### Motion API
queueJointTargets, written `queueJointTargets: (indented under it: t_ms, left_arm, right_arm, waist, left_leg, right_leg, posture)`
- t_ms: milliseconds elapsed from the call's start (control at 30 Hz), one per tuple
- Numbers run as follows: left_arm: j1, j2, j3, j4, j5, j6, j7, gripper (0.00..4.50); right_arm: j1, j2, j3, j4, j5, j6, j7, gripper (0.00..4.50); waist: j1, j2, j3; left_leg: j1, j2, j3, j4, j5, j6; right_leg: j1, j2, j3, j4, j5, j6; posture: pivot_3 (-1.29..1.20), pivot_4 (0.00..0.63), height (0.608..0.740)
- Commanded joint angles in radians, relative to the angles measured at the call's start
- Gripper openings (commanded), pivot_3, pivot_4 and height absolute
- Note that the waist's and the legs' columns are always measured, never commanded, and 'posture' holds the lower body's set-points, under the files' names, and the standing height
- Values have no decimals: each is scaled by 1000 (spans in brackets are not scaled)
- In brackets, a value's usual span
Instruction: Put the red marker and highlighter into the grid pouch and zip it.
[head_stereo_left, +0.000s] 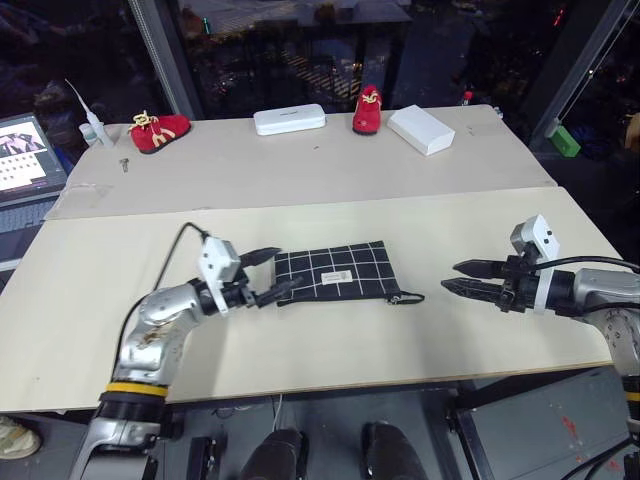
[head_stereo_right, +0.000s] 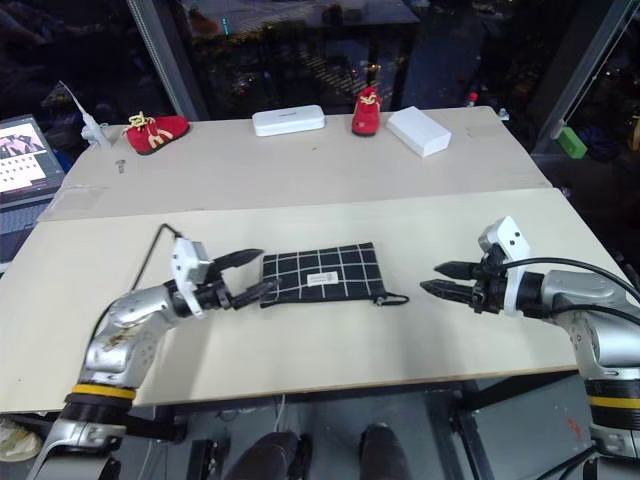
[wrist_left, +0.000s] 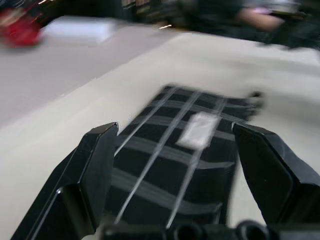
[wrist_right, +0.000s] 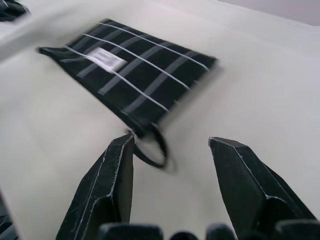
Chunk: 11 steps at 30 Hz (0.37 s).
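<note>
The grid pouch (head_stereo_left: 335, 272) lies flat in the middle of the near table, black with white lines and a small white label. Its black loop pull (head_stereo_left: 405, 299) sticks out at its right end. My left gripper (head_stereo_left: 285, 268) is open at the pouch's left end, with its fingers (wrist_left: 90, 185) spread on either side of that end and gripping nothing. My right gripper (head_stereo_left: 452, 276) is open a short way to the right of the loop pull (wrist_right: 152, 150) and points at it without touching it. The red marker and the highlighter are out of view.
On the far table stand two red slipper-shaped shoes (head_stereo_left: 158, 130) (head_stereo_left: 367, 110), a white case (head_stereo_left: 289, 119) and a white box (head_stereo_left: 421, 129). A laptop (head_stereo_left: 25, 155) sits at the far left. A green block (head_stereo_left: 565, 140) lies beyond the table's right corner.
</note>
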<state>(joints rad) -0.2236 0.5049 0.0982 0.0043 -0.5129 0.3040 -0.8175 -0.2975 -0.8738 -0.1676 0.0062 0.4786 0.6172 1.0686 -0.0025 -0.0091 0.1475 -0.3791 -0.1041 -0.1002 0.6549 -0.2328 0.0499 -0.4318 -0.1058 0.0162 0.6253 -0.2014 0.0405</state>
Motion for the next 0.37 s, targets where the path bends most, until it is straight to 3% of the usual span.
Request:
queueJointTargets:
  t_ms: [33,200,367]
  left_arm:
    - [109,14,188,-102,-91,105,134,3926]
    - [210,20,329,-123,-99,112,215,3926]
    - [225,4,355,-148,-117,130,240,3926]
  right_arm:
    - [-11,10,-36,85,-21,-69,-13,2674]
    - [-61,36,-34,224,-45,-117,-36,2674]
    - [-102,69,-12,292,-66,-142,-46,2674]
  waist:
    - [-1,0,0]
    - [3,0,0]
    - [8,0,0]
  left_leg:
    - [0,0,0,0,0,0]
    - [5,1,0,0,-1,-2]
    - [8,1,0,0,-3,-3]
  right_leg:
    - [0,0,0,0,0,0]
    - [6,0,0,-2,0,0]
    - [10,-1,-1,-4,-1,0]
  posture:
    - [0,150,740]
    - [0,150,740]
    - [0,150,740]
